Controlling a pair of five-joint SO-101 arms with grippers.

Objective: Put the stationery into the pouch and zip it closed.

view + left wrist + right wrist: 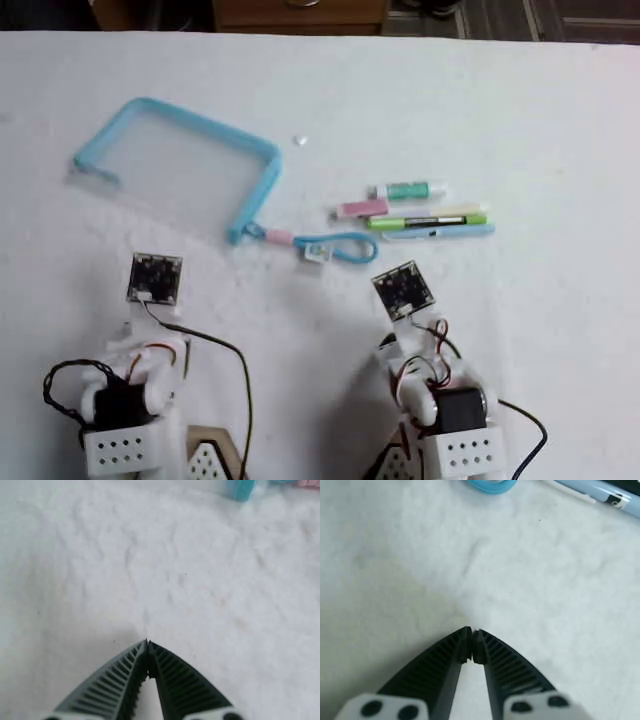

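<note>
A clear pouch (180, 165) with a light-blue zip border lies flat at the left of the white table, its blue strap loop (340, 247) trailing toward the middle. To the right of it lie the stationery: a green-and-white tube (407, 190), a pink eraser-like stick (360, 208), a green pen (430, 219) and a blue pen (440, 231). My left gripper (147, 642) is shut over bare cloth, near the pouch's corner (241, 489). My right gripper (471, 630) is shut too, just short of the strap loop (491, 485) and the blue pen (605, 495).
Both arms' bases stand at the near table edge, the left arm (130, 400) and the right arm (440, 400) with loose black cables. A tiny white scrap (299, 140) lies beyond the pouch. A wooden cabinet (300, 12) stands past the far edge.
</note>
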